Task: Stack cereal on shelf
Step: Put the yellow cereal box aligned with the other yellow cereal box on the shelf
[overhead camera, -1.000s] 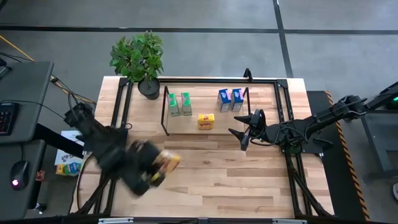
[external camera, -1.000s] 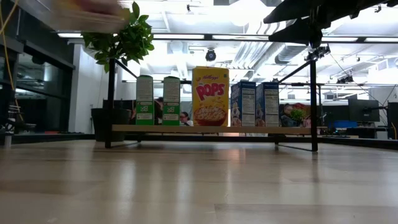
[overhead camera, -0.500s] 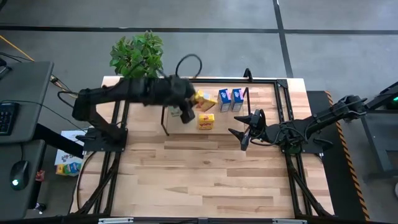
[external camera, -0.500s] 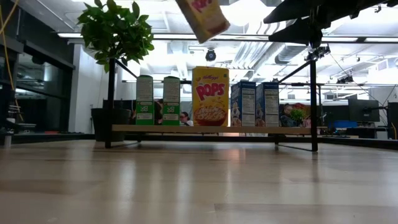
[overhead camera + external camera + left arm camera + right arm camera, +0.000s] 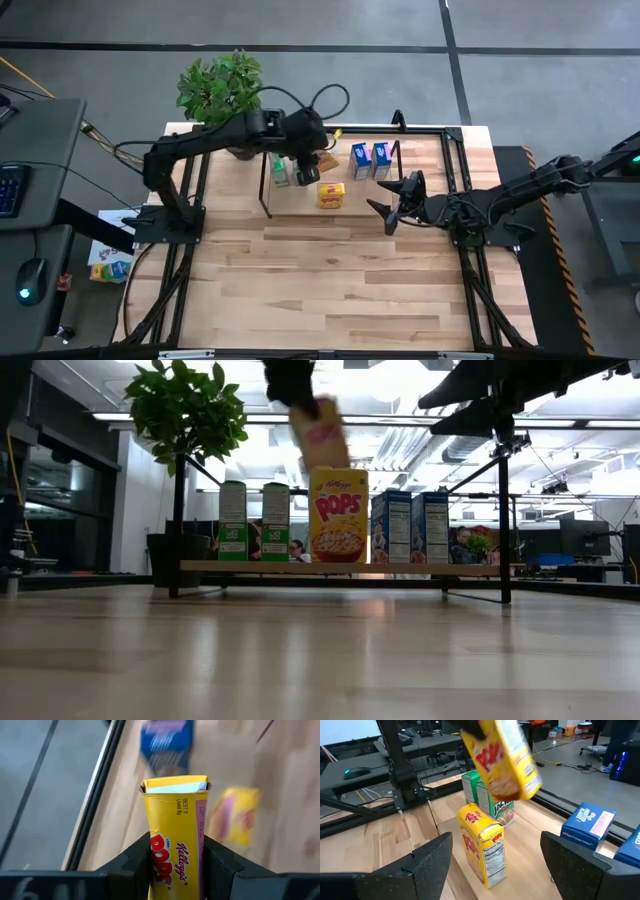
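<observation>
Left hand [image 5: 175, 865] gripping yellow Pops box [image 5: 322, 435], hovering tilted above standing Pops box [image 5: 338, 515] on shelf [image 5: 340, 568]. Risk: lowering tilted, toppling it or neighbouring green boxes [image 5: 253, 520]. Right hand [image 5: 392, 213] waiting open beside shelf.

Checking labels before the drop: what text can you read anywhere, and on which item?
"Kellogg's", "POPS", "BEST If Used By": yellow box held by left gripper.
"POPS": yellow box on shelf.
Green boxes, blue boxes: print too small to read.
</observation>
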